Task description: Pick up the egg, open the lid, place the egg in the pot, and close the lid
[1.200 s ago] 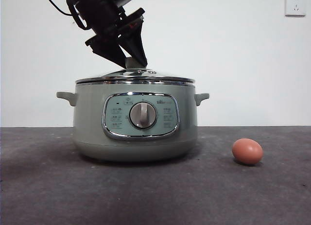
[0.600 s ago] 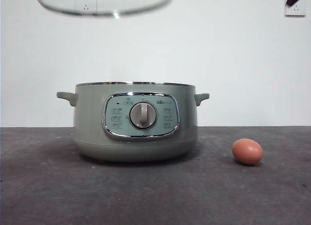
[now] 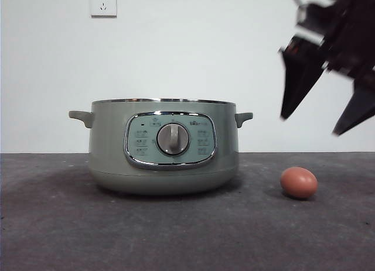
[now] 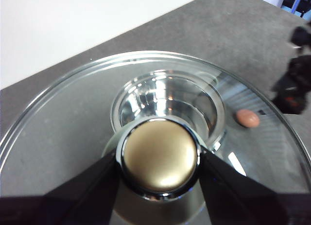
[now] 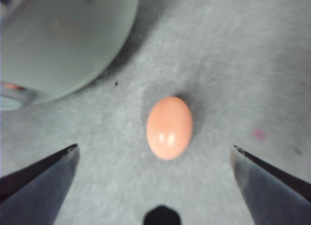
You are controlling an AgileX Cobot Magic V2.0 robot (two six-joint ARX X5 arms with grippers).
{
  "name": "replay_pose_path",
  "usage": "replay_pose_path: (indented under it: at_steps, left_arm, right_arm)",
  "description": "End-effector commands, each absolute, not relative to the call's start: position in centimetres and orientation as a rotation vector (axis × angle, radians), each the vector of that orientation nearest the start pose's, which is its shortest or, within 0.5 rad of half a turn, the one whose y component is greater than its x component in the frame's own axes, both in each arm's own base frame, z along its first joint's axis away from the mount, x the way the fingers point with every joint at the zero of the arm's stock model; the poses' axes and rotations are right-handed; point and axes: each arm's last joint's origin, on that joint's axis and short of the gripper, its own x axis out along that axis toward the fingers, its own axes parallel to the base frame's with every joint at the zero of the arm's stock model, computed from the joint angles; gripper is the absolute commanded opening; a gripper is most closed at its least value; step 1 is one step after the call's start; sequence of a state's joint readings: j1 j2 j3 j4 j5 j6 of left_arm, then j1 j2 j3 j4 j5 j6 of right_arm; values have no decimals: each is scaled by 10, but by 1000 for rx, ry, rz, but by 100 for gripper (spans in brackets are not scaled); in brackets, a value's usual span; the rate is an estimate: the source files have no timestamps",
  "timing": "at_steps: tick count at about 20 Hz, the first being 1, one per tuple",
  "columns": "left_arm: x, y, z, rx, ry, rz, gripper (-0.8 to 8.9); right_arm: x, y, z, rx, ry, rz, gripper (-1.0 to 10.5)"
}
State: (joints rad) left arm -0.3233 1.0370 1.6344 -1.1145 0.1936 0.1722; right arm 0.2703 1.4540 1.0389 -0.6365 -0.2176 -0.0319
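The left gripper point(image 4: 158, 159) clamps the lid point(image 4: 63, 132) by its knob, high above the pot point(image 3: 163, 145); the right gripper point(image 3: 328, 110) hangs wide open over the egg point(image 3: 299, 182) — on the table point(image 3: 176, 236) beside the pot.

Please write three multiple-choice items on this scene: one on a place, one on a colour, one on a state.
1. Where does the small reddish-brown egg lie?
A. in the pot
B. on the grey table
C. in a gripper

2. Which colour is the large round pot?
A. pale sage-green
B. red
C. black

3. What state is the right gripper in?
A. shut on the egg
B. shut, empty
C. open above the egg

Key: 1 B, the egg rests beside the pot; 2 A, front view shows it; 3 C, its fingers stand wide apart either side. The left gripper holds the glass lid by its knob.
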Motion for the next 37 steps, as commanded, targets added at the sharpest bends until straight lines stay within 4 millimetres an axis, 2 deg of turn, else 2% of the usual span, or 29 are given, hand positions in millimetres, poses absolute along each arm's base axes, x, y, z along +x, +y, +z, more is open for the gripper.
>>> replay_pose_path:
  at_steps: [1, 5, 7, 10, 11, 14, 18, 20, 23, 24, 27, 29, 32, 35, 37]
  left_arm:
    - [110, -42, 480, 193, 409, -532, -8]
    - [83, -33, 478, 194, 427, -532, -8]
    - [72, -29, 477, 192, 431, -532, -8]
    - [60, -26, 476, 187, 421, -529, -8]
    - [58, -25, 476, 186, 419, -529, -8]
    - [56, -24, 476, 187, 423, -530, -8]
    - [57, -24, 476, 187, 423, -530, -8]
    - [57, -24, 476, 187, 423, -530, -8]
    - [57, -24, 476, 187, 423, -530, -8]
    - [57, -24, 476, 187, 423, -530, -8]
    - [56, -24, 476, 188, 425, -530, -8]
    - [56, -24, 475, 188, 428, -531, -8]
    - [56, -24, 475, 188, 432, -531, -8]
    - [56, -24, 475, 188, 431, -531, -8]
    - [56, -24, 475, 188, 431, -531, -8]
  right_arm:
    - [283, 91, 223, -63, 1082, 428, 562]
    - [296, 99, 198, -80, 1127, 396, 550]
    - [301, 102, 187, -83, 1149, 389, 496]
    - [304, 105, 178, -98, 1160, 372, 495]
    - [305, 106, 176, -105, 1156, 363, 492]
    - [305, 109, 173, -111, 1163, 358, 374]
    - [306, 112, 167, -98, 1188, 344, 358]
    - [306, 112, 166, -96, 1189, 342, 185]
    - [306, 112, 166, -95, 1190, 341, 110]
    - [306, 112, 166, -95, 1189, 342, -8]
    - [305, 112, 168, -93, 1184, 343, -11]
    - [302, 110, 179, -86, 1161, 344, -11]
    - [292, 107, 212, -74, 1069, 354, -11]
    - [282, 105, 261, -34, 936, 405, -11]
    - [282, 113, 293, -24, 848, 448, -12]
